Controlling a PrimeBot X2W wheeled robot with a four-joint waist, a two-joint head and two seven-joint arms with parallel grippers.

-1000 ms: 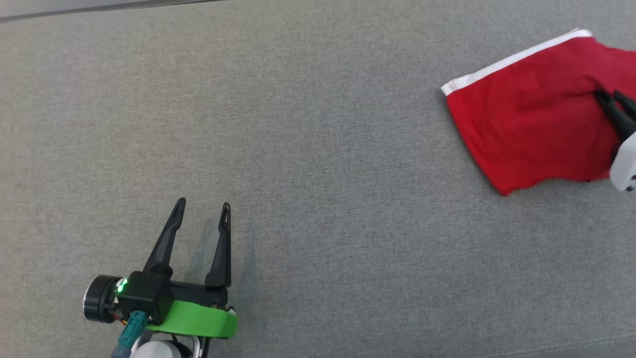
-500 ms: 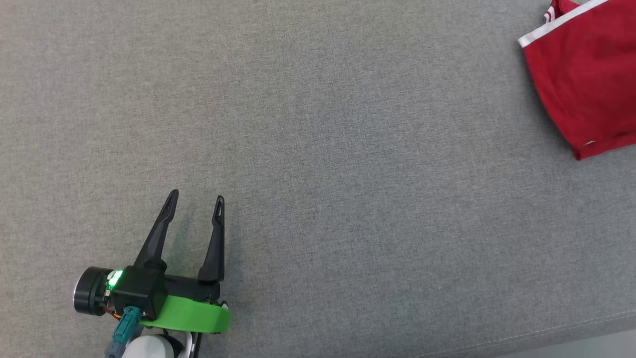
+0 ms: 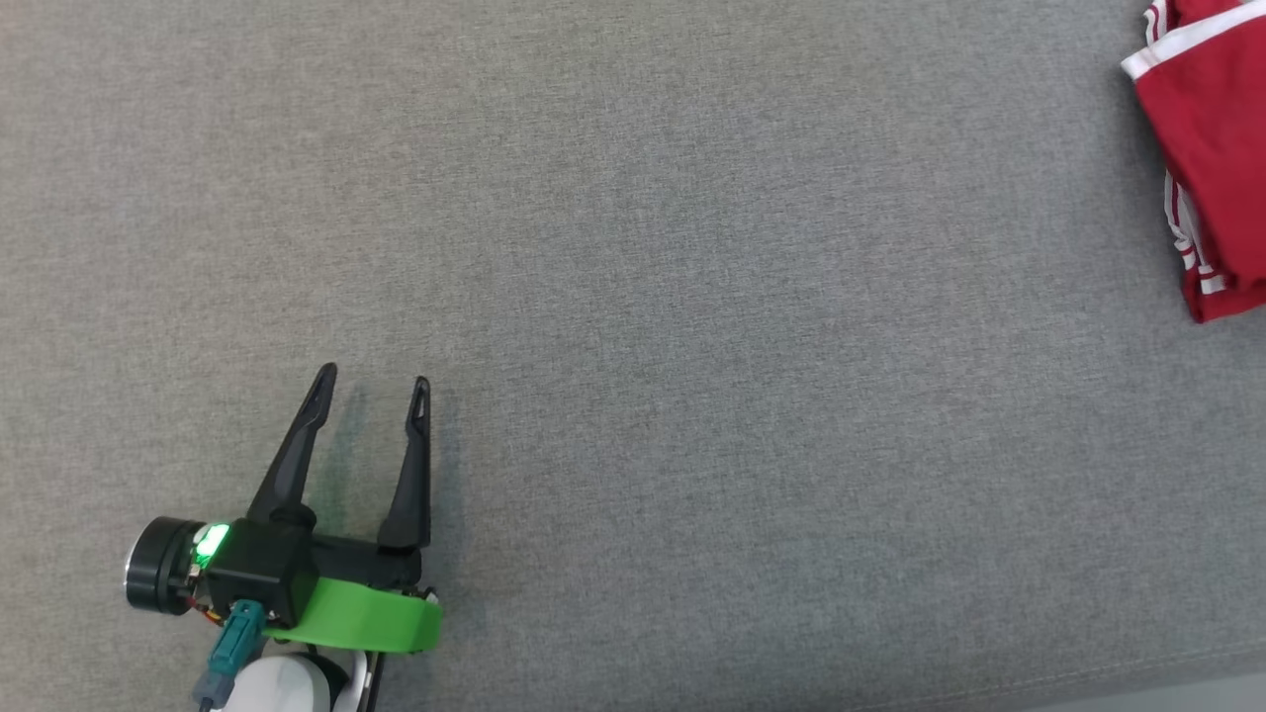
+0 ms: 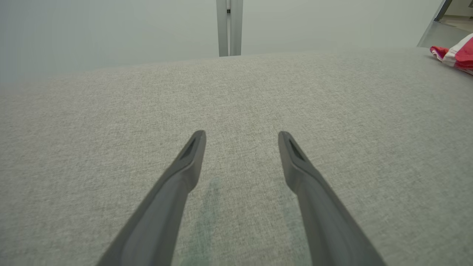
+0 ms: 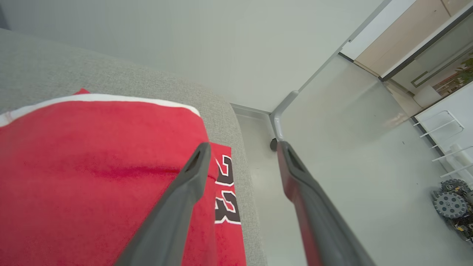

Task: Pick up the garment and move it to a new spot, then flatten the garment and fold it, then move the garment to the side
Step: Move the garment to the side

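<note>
The garment (image 3: pixel 1215 148) is red with white trim and lies folded at the far right of the grey fabric surface (image 3: pixel 633 297). From the left wrist it shows as a small red and white heap (image 4: pixel 456 55) at the far right. The right wrist view looks down on the garment (image 5: pixel 92 177), which bears a black number near the surface's edge. My right gripper (image 5: pixel 242 147) hangs above it with its fingers apart and nothing between them. My left gripper (image 3: pixel 372 382) rests open and empty at the lower left, also seen as my left gripper (image 4: pixel 242 136) over bare fabric.
The grey surface ends just right of the garment, with pale floor (image 5: pixel 332 147) beyond. A wheeled device (image 5: pixel 452 207) stands on that floor at the far right. A pale upright post (image 4: pixel 229 27) rises behind the surface's far edge.
The right gripper has moved the garment right, so it now sits at the frame's right edge. The right gripper held the garment a second ago; its fingers now stand apart above it.
</note>
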